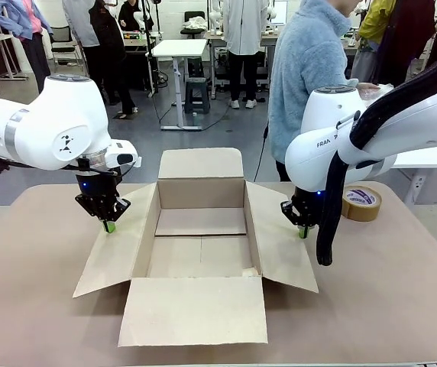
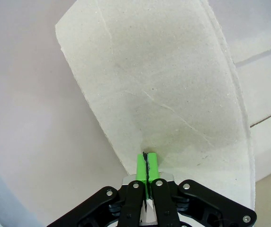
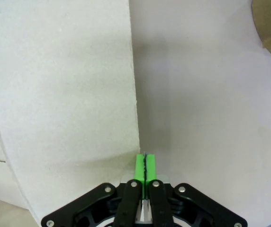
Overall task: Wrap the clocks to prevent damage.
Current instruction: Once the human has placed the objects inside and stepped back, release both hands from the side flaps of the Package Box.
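- Open brown cardboard box (image 1: 201, 256): flaps splayed and floor bare, ready for the clocks, which are not inside it.
- Left gripper (image 1: 109, 225): pads together, tips on the box's left flap (image 1: 119, 248), probably pinning it open.
- Right gripper (image 1: 303, 231): pads together at the box's right flap (image 1: 280, 245) edge, likewise.
- Brown tape roll (image 1: 361, 203): waits right of the box.

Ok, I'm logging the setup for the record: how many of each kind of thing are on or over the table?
Box: 1
Tape roll: 1
Grippers: 2, the left gripper and the right gripper
Total: 4
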`<state>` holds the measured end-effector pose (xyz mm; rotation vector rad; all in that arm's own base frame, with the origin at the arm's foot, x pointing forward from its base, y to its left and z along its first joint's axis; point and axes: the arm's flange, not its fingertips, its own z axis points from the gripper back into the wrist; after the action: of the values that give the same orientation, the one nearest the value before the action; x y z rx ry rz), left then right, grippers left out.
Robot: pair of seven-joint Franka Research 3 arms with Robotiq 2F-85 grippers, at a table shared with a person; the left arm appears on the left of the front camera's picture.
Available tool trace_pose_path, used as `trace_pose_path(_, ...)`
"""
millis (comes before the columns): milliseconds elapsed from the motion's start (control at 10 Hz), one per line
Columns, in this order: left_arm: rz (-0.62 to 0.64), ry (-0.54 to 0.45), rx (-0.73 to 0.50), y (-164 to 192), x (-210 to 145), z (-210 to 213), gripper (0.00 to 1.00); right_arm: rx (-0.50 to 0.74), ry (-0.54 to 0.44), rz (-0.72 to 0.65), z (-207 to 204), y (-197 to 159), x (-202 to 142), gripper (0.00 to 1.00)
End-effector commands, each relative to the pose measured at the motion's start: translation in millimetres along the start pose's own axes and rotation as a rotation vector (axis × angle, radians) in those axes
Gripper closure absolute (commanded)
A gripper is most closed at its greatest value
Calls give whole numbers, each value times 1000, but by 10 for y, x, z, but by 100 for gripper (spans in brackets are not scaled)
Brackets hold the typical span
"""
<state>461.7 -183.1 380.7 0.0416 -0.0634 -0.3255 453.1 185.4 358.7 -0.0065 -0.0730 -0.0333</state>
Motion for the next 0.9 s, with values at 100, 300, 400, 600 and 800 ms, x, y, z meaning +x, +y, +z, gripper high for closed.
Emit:
trace_pose_path(100,4,-4,7,4,-4,-2,100,-6,-9,-14,-4,9,-15,99)
trace_pose_path(300,4,-4,7,4,-4,-2,100,-6,-9,-14,-4,9,-15,99)
trace_pose_path(400,4,-4,7,4,-4,-2,100,-6,-9,-14,-4,9,-15,99)
trace_pose_path(600,4,-4,7,4,-4,-2,100,-6,-9,-14,-4,9,-15,99)
trace_pose_path(800,4,-4,7,4,-4,-2,100,-6,-9,-14,-4,9,-15,99)
